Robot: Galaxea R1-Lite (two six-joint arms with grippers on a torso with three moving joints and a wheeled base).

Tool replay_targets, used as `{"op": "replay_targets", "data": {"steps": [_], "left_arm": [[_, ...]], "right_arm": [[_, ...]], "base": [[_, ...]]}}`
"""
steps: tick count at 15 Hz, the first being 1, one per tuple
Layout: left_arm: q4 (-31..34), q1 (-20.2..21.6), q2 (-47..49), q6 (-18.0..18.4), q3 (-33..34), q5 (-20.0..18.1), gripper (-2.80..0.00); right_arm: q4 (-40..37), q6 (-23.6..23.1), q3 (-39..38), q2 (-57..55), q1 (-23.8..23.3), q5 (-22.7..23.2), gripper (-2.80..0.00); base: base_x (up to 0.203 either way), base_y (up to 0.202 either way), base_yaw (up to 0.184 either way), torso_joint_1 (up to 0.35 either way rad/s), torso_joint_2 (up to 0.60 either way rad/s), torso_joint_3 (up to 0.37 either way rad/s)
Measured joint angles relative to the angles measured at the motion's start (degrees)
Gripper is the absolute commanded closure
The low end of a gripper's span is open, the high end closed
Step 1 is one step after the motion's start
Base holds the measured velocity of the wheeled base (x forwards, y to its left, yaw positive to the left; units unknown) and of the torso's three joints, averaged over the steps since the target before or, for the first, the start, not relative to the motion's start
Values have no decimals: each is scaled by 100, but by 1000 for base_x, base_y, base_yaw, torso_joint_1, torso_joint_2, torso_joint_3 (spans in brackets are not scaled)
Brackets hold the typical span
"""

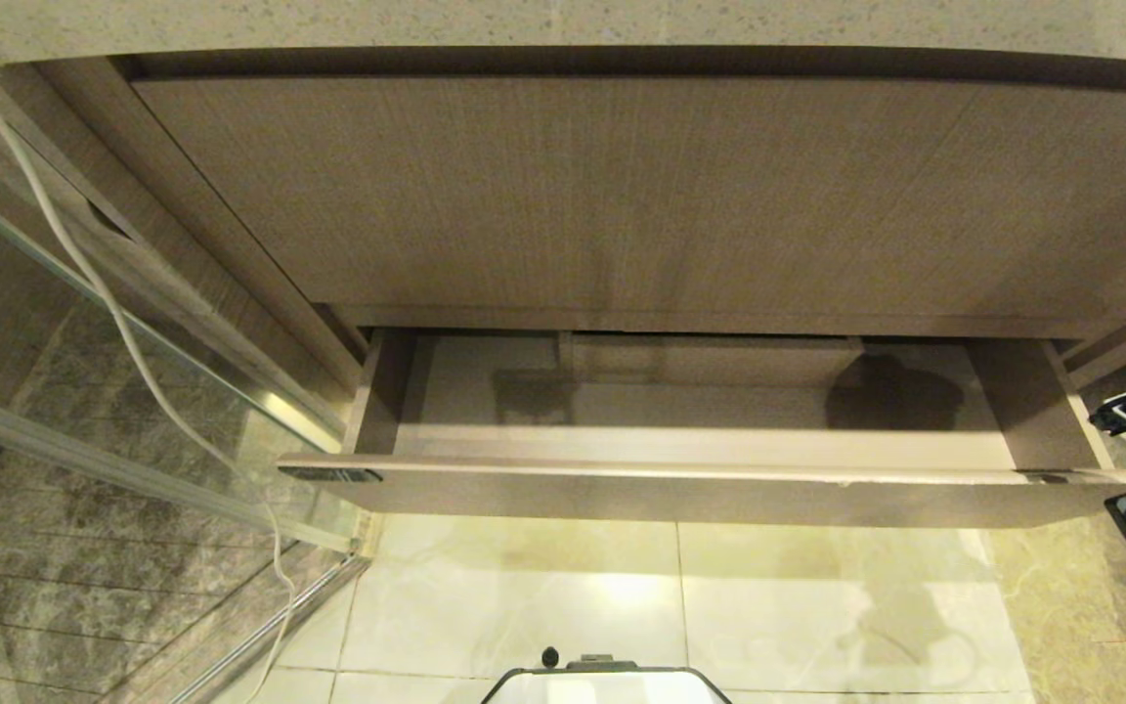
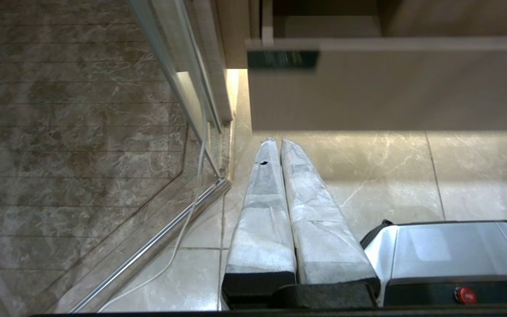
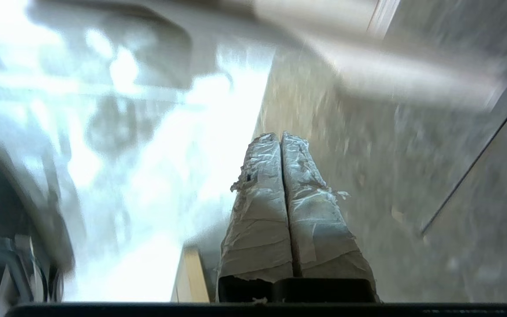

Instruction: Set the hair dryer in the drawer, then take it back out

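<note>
Pale floor tiles (image 1: pixel 524 596) lay under the open drawer (image 1: pixel 700 489), which showed no hair dryer inside. Both the left gripper (image 2: pixel 280 143) and the right gripper (image 3: pixel 280 136) had their jaws pressed together, holding nothing.

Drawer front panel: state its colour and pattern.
Light brown with a fine wood grain; the drawer shows best in the head view.
</note>
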State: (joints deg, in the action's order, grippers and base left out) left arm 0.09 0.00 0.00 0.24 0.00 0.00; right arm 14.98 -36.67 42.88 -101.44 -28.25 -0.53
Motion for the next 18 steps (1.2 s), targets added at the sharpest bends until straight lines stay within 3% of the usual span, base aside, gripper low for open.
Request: {"op": "replay_targets", "data": {"steps": [2,4,12,18], "left_arm": [[1,0,0,2,0,0,0],[1,0,0,0,0,-2,0],[2,0,0,1,0,0,0],[1,0,0,2,0,0,0]], "right_arm": [[642,321,55,-40,77,422,0],[1011,545,97,-62,109,563,0],[318,677,-559,1156,149,976,0],[-489,1741,-1343,3103,165,957,0]], "base": [[0,0,0,0,0,0],[0,0,0,0,0,0],[0,0,0,0,0,0],[0,0,0,0,0,0]]}}
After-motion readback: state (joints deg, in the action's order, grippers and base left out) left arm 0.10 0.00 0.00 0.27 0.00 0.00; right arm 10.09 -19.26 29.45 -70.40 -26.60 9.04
